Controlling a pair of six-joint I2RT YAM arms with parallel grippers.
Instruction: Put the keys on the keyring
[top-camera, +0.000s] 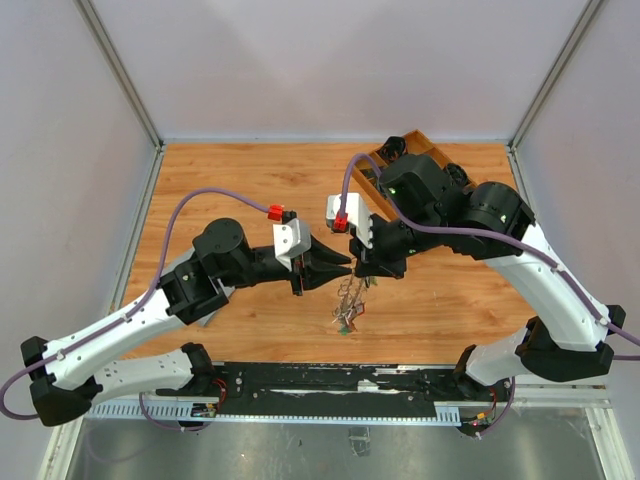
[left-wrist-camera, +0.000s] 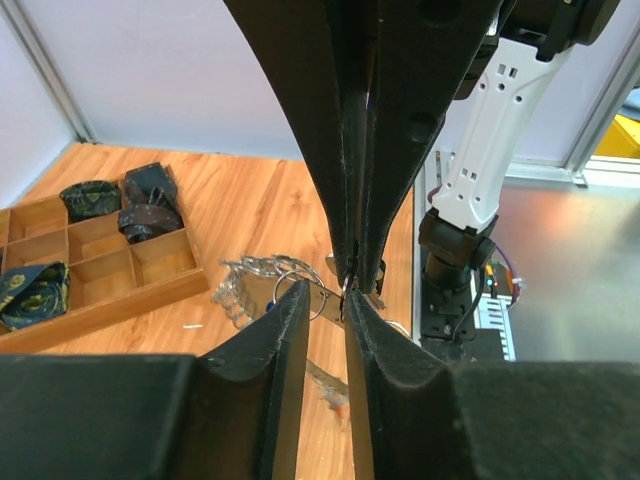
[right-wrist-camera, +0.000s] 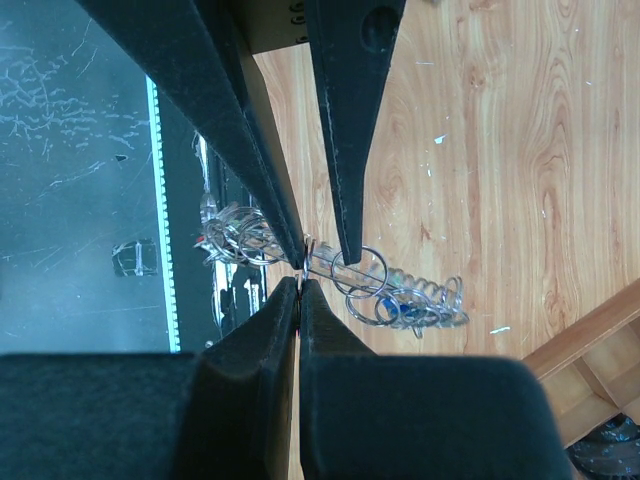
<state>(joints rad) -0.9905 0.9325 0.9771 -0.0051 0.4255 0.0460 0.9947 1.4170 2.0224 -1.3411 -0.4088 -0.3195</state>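
Note:
The keyring hangs as a bunch of silver wire rings and coils under both grippers, above the table's middle front. In the right wrist view it runs edge-on from one cluster of wire coils to another. My right gripper is shut on the ring's wire; it comes from above in the left wrist view. My left gripper has its jaws narrowly apart with a thin wire ring between the tips. A small ring sits by one of its fingertips. The grippers meet tip to tip in the top view, left and right.
A wooden compartment tray with dark items stands at the back right; it also shows in the left wrist view and at the right wrist view's corner. A black rail runs along the near edge.

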